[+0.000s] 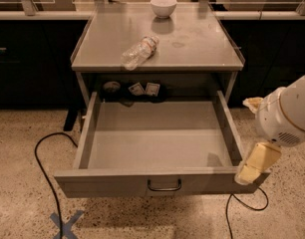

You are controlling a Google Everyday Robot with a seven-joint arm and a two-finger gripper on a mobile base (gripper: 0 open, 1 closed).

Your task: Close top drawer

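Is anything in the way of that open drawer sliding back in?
Nothing visible clearly blocks it. The top drawer has a bare floor; small items at the back, under the tabletop, may ride in it or sit behind it, I cannot tell. The gripper is by its front right corner.

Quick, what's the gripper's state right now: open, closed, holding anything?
Gripper: beside the right front corner of the pulled-out top drawer; it is open; no held object is visible.

No readable text, seemingly.
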